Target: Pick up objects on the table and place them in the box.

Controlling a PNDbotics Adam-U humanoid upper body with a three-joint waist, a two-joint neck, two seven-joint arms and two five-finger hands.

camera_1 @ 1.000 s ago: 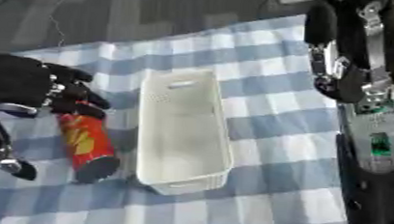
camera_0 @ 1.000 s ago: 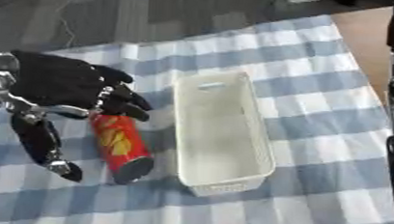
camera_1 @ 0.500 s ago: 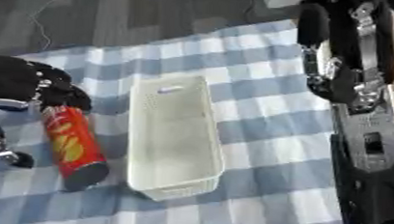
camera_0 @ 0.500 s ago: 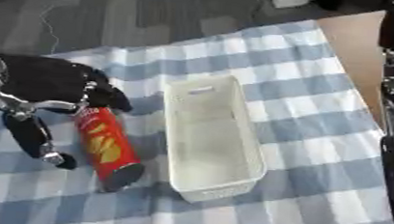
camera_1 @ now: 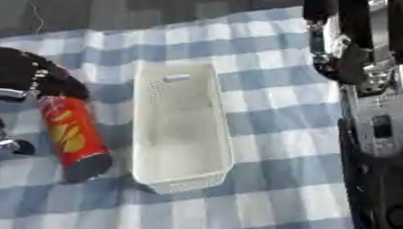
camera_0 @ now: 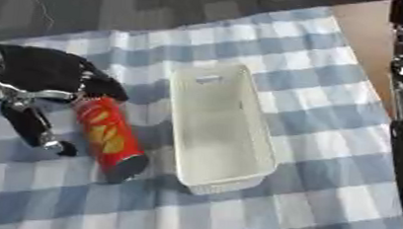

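Checked blue-white cloth point(camera_0: 326, 118) covers table (dark floor point(camera_0: 116, 3) behind).

This looks like a robot test space, a lab or office room set up for handling trials, though the evidence is thin. A table point(camera_0: 326, 118) is covered with a blue-and-white checked cloth point(camera_1: 266, 100), the sort laid out as a staged work surface. Beyond its far edge lies dark grey floor point(camera_0: 116, 3) that looks like carpet tiles, with a thin cable point(camera_0: 43, 7) trailing across it. At the right, bare robot arm hardware point(camera_1: 373, 125) with exposed metal parts stands beside the table.
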